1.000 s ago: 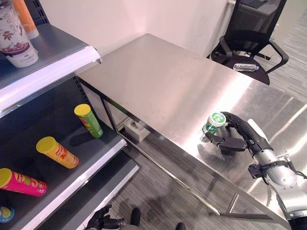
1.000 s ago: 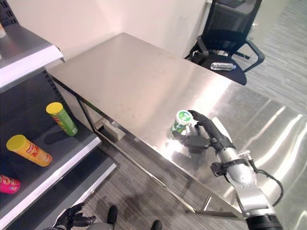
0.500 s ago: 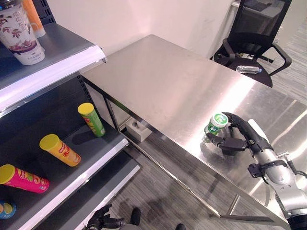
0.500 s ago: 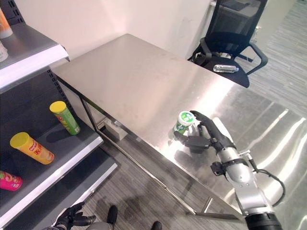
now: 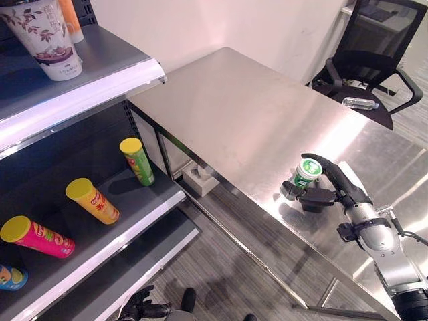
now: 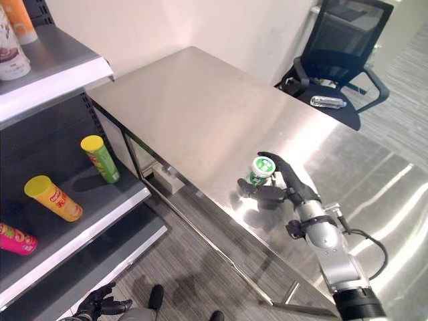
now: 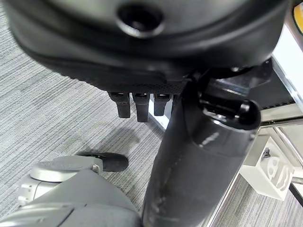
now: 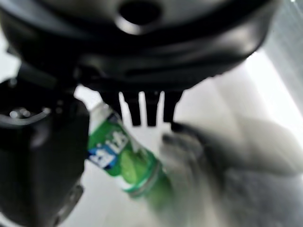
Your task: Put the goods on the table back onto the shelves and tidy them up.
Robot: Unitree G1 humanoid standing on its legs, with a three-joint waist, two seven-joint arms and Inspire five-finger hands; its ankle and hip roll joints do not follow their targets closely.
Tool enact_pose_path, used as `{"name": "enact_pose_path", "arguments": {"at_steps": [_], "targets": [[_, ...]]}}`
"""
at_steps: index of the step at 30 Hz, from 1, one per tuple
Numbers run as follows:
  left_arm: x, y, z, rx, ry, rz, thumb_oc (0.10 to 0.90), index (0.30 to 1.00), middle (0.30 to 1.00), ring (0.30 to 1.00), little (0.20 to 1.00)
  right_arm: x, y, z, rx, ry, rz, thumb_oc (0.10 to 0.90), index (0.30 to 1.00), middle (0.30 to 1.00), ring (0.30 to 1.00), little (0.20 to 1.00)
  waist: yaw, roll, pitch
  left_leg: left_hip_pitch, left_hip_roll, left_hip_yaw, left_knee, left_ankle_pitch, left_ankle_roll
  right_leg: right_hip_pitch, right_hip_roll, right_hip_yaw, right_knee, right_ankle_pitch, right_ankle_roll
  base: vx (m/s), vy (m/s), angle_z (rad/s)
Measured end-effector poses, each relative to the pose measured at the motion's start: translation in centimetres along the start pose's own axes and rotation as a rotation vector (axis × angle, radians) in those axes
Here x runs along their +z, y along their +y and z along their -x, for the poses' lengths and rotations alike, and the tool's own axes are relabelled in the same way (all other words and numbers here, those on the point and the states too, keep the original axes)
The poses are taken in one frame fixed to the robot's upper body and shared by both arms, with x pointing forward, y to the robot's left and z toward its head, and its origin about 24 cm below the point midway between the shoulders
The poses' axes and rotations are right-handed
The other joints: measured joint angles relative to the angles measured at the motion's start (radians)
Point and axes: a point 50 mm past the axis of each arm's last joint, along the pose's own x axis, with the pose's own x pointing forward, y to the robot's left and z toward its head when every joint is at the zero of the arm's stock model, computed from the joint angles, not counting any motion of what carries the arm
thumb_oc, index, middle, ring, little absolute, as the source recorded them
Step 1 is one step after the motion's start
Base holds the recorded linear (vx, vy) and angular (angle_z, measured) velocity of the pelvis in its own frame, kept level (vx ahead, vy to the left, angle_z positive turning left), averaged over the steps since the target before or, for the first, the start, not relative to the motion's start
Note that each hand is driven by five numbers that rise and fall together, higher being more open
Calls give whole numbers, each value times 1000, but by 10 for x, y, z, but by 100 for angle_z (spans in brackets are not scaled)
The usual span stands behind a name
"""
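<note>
A small green bottle (image 5: 306, 172) with a white and green cap stands upright near the front edge of the steel table (image 5: 234, 114). My right hand (image 5: 326, 194) is still open around it, fingers curled over its far side and thumb against the near side. The right wrist view shows the green bottle (image 8: 124, 163) between the thumb and the fingers (image 8: 142, 109). My left hand (image 5: 139, 309) hangs low over the carpet beside the shelves, fingers relaxed and holding nothing. The shelf unit (image 5: 100, 93) stands at the left.
On the lower shelf stand a green can (image 5: 137, 160), a yellow can (image 5: 92, 200), a pink can (image 5: 37, 236) and a blue one (image 5: 10, 277). A flowered cup (image 5: 47, 33) and an orange bottle (image 5: 70, 17) stand on the upper shelf. An office chair (image 5: 371, 53) carries a water bottle (image 5: 360, 103).
The whole picture has shifted, so the camera moved. My right hand is still open around the green bottle at about the same spot on the table.
</note>
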Motion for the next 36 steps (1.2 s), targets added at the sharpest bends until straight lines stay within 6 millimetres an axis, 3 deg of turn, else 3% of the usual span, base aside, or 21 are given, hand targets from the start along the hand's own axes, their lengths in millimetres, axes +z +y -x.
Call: {"name": "enact_pose_path", "arguments": {"at_steps": [12,17,23,24,27,28,29,30,31,32,33,34,35,36], "targets": [[1,0,0,0,-2,0,800,900,900,900,900,1,-2,-2,-6,1,15,400,300,300,300,300,0,0,0,6,0,-17,0,9,-6,15,4,-9,0,-4,0,-13,-14,3],[-1,1,0,3,5,9,800,900,900,900,900,10,-8,-5,-12,-34,31,400,300,300,300,300,19,5,-2,6,1,-33,0,12,-11,33,8,-26,0,-8,3,-87,-100,12],[-4,3,1,10,15,12,800,900,900,900,900,70,-25,-25,-66,-283,3,400,300,300,300,300,45,18,0,-5,5,-70,11,32,-31,39,32,-55,4,-15,-7,-127,-133,19],[0,2,-1,9,7,13,800,900,900,900,900,103,-34,-31,-93,-418,-18,400,300,300,300,300,60,30,9,-12,14,-76,14,42,-46,47,44,-71,-1,-21,-17,-177,-118,40],[1,2,-1,10,5,22,800,900,900,900,900,145,-44,-32,-129,-601,-42,400,300,300,300,300,88,55,27,-14,27,-84,14,62,-76,65,66,-102,0,-31,-29,-187,-110,46],[4,0,-3,6,-4,26,800,900,900,900,900,176,-54,-27,-172,-745,-37,400,300,300,300,300,93,77,41,-26,46,-77,11,75,-99,75,78,-134,0,-44,-42,-208,-31,72],[5,0,-3,7,-3,26,800,900,900,900,900,190,-57,-24,-183,-816,-37,400,300,300,300,300,111,96,50,-41,51,-70,14,78,-101,80,101,-150,8,-42,-54,-303,-61,87],[5,0,-3,9,-1,31,800,900,900,900,900,205,-60,-19,-194,-883,-32,400,300,300,300,300,104,105,57,-55,66,-56,17,74,-105,79,104,-173,2,-48,-66,-132,-70,59],[4,2,-3,16,5,42,800,900,900,900,900,216,-61,-14,-195,-949,-31,400,300,300,300,300,113,103,61,-71,90,35,22,37,-85,71,107,-200,9,-40,-90,-148,-79,62],[0,5,-3,31,25,57,800,900,900,900,900,225,-56,-9,-173,-1006,-32,400,300,300,300,300,114,66,77,-88,97,134,97,-9,-33,64,68,-224,6,-41,-108,-53,-48,30],[-7,8,-1,39,51,63,800,900,900,900,900,229,-50,-6,-151,-1031,-41,400,300,300,300,300,114,28,88,-87,95,200,188,-21,-38,70,38,-225,4,-34,-108,-49,-3,17],[-15,9,1,45,77,72,800,900,900,900,900,231,-46,-4,-134,-1049,-42,400,300,300,300,300,103,11,87,-75,100,224,233,-37,-46,76,23,-220,12,-32,-94,-154,33,13],[-19,8,3,42,88,67,800,900,900,900,900,232,-47,-1,-132,-1058,-31,400,300,300,300,300,95,17,82,-51,105,223,229,-32,-52,84,27,-218,13,-37,-80,-151,31,58],[-25,3,5,24,110,59,800,900,900,900,900,233,-48,1,-131,-1072,-40,400,300,300,300,300,57,68,60,2,123,199,134,-22,-47,92,38,-264,50,-47,-74,-151,31,110]]}}
